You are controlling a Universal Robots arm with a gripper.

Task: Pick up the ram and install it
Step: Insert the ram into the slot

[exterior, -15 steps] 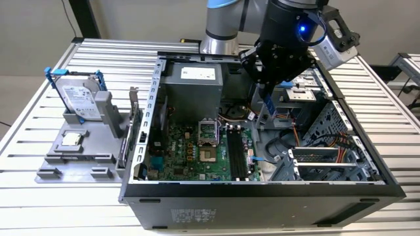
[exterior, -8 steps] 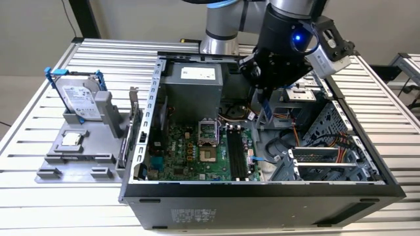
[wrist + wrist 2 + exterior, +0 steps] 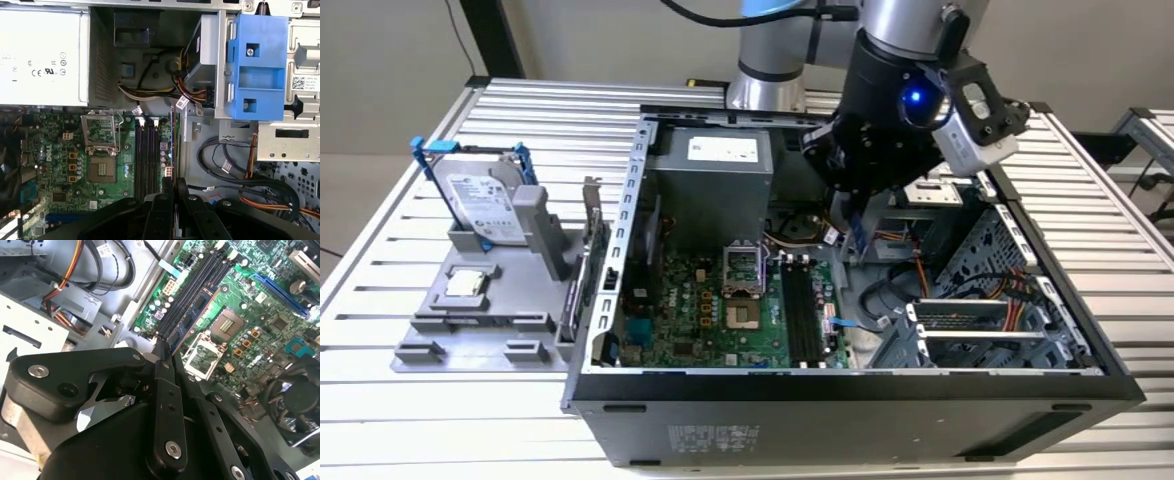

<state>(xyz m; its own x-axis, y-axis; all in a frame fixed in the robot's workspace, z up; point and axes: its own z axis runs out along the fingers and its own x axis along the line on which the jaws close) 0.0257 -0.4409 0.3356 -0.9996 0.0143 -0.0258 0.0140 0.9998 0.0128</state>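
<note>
Install step in hand. Tool [image 3: 165, 352] clamped on ram [image 3: 194, 312]; stick held inside case [image 3: 854, 400], over motherboard near memory slots [image 3: 145, 155], apparently not seated. Seating needs edge aligned with slot, straight push.

power supply label [image 3: 35, 50]: certification symbols, wording illegible | drive-cage sticker [image 3: 305, 83]: barcode, unreadable | hard drive label [image 3: 487, 205]: unreadable
</note>
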